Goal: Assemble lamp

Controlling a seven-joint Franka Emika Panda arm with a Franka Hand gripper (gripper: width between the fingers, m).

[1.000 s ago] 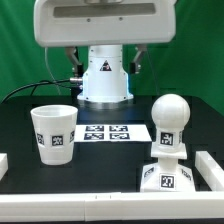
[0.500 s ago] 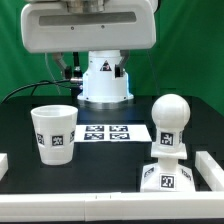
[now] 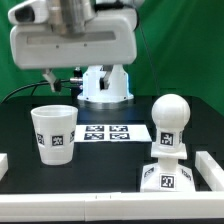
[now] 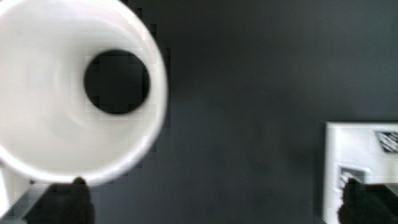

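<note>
The white cup-shaped shade stands upright at the exterior view's left, a tag on its side. The round-headed bulb stands upright in the blocky base at the exterior view's right. The arm's hand hangs high over the left half of the table; its fingers show below it in that view. In the wrist view I look down into the shade from above. My gripper is open and empty, with its dark fingertips spread wide, one next to the shade's rim.
The marker board lies flat at the table's middle and also shows at the wrist view's edge. The white robot pedestal stands at the back. White rails line the table's sides and front.
The arm's hand has moved toward the exterior view's left and lower, from over the middle to above the shade. The lamp parts have not moved.
</note>
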